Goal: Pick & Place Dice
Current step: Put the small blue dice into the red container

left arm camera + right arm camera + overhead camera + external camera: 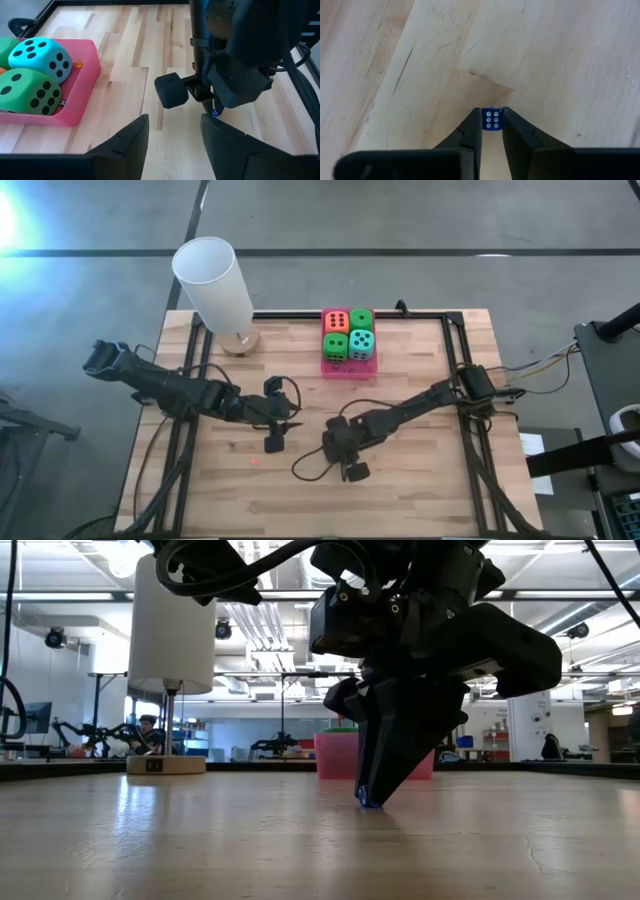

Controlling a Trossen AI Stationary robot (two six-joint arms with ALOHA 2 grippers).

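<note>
From above, the right gripper (pixel 347 458) is low over the bare wood near the table's middle, and the left gripper (pixel 276 430) hangs just beside it toward the left. Four large dice sit packed in a pink tray (pixel 349 367) at the far edge, well apart from both grippers: one orange-red die (pixel 335 322), two green dice (pixel 361 320), one teal die (pixel 361 344). A white lamp (pixel 214 283) stands at the far left corner.

At table height, the right gripper (pixel 372 798) points down with its tips on the wood, a speck of blue showing between them. The pink tray (pixel 337 755) lies behind it and the lamp (pixel 167 630) to one side.

In the left wrist view, the left gripper (pixel 172 135) has its fingers apart with nothing between them. Ahead, the right gripper (pixel 214 113) touches the table with a tiny blue die (pixel 215 113) at its tips. The pink tray (pixel 82 90) shows a teal die (pixel 41 55) and a green die (pixel 27 91), plus two tiny objects, one orange and one dark, too small to identify.

In the right wrist view, the right gripper (pixel 492 122) is closed on one small blue die (pixel 492 119) with white pips, six pips facing the camera, resting on the wood.
</note>
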